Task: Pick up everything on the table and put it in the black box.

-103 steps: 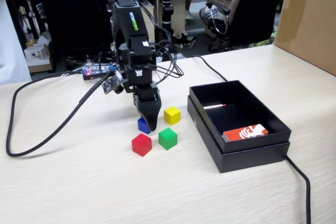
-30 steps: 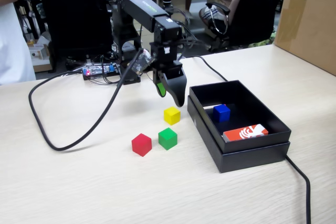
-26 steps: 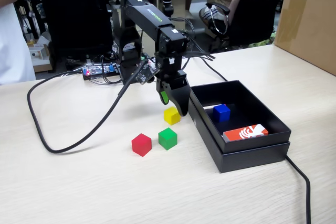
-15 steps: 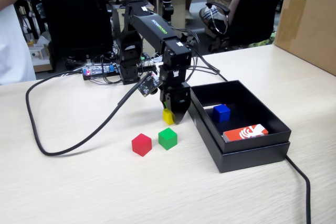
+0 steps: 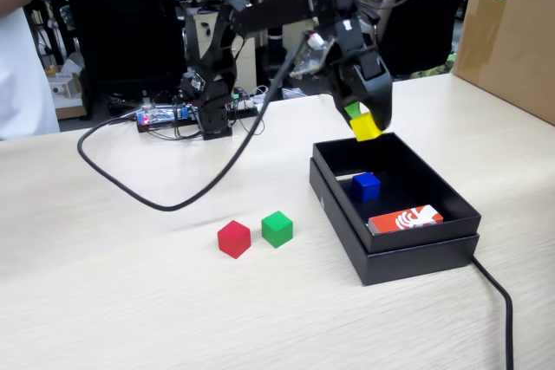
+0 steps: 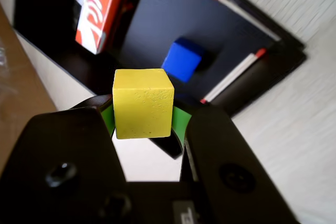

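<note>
Arm stretched out from its base toward the black box (image 5: 424,230), pincer (image 5: 368,124) raised in the air above the box's far wall as the fixed view shows it.

Pincer clenched on the yellow cube (image 5: 365,126). In the wrist view the cube (image 6: 143,103) sits between the two green-lined jaws at their tips, gripped on its left and right faces, top face and front face clear of the jaws. Cube is off the table (image 5: 130,301), well above the box floor, tilted slightly in the fixed view.

Blue cube (image 5: 366,185) lies inside the box, on the floor toward the far left part; wrist view has it (image 6: 182,60) just beyond the held yellow cube, apart from it.

Red-orange and white card (image 5: 405,218) also in the box, near the front wall in the fixed view, apparently leaning on the wall; exact contact hard to read. Wrist view shows it (image 6: 98,8) at upper left. Thin white sticks with red tips (image 6: 235,73) lie on the box floor, seen clearly only from the wrist.

Red cube (image 5: 233,238) and green cube (image 5: 277,228) on the table, left of the box, just beside each other but not touching, well apart from the pincer.

Black cable (image 5: 165,201) loops across the table from the arm. Brown carton (image 5: 512,32) at far right.
</note>
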`<state>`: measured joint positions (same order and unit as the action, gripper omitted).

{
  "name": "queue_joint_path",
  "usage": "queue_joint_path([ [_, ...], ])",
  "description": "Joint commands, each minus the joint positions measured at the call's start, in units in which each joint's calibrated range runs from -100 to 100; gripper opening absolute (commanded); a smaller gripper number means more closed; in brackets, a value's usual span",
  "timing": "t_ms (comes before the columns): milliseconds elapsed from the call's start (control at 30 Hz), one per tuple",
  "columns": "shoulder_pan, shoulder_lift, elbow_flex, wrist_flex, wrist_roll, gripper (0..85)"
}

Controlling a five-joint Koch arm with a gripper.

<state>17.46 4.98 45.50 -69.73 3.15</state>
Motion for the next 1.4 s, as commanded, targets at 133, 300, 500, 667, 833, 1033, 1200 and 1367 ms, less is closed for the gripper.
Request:
queue_joint_path([
  [133, 0.88, 12.4, 4.72, -0.38, 0.93, 4.4],
  [300, 1.03, 13.09, 3.18, -5.31, 1.66, 27.5],
  [500, -0.49, 1.61, 3.0, -5.57, 1.56, 28.1],
  [667, -4.25, -14.34, 0.19, -5.57, 0.1, 27.9],
  [833, -9.33, -19.5, -4.16, -5.57, -3.17, 30.7],
  [1033, -14.07, -13.76, -9.15, -5.57, -6.15, 41.6],
  [1200, -15.53, 0.93, -5.7, -5.57, -6.4, 42.2],
  [1367, -15.97, 12.74, 0.73, -5.57, -6.25, 42.7],
])
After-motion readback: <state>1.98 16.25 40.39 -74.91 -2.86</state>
